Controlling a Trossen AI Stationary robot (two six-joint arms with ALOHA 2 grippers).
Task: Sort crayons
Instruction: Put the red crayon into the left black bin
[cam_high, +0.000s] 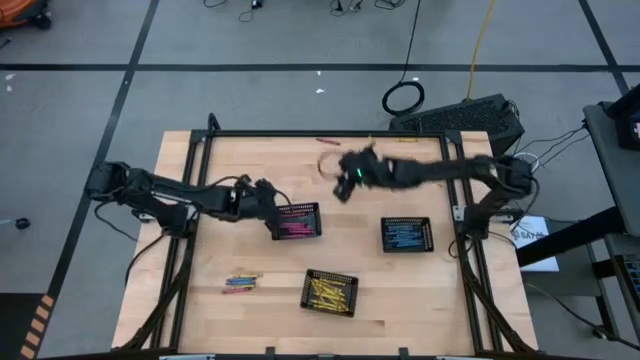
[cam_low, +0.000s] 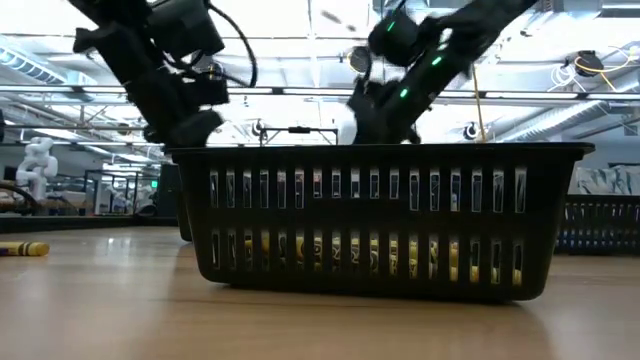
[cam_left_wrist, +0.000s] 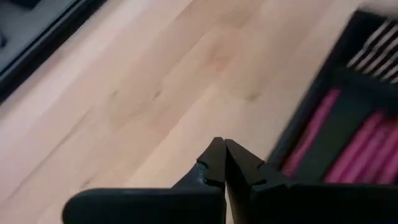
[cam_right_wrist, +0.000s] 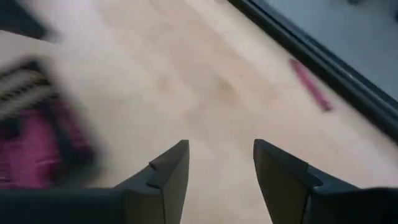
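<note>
Pink crayons (cam_high: 294, 229) lie in the black mesh tray (cam_high: 299, 210) mid-desk (cam_high: 400, 300); more loose crayons (cam_high: 241, 282) sit near its front-left. My left hand (cam_high: 272, 203), pinched shut and empty, hovers at that tray's left edge. My right hand (cam_high: 345, 185), partly open and empty, hangs behind the tray.

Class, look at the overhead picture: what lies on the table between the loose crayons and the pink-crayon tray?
Nothing: in the high view only bare wood separates the loose crayons from the pink tray.
</note>
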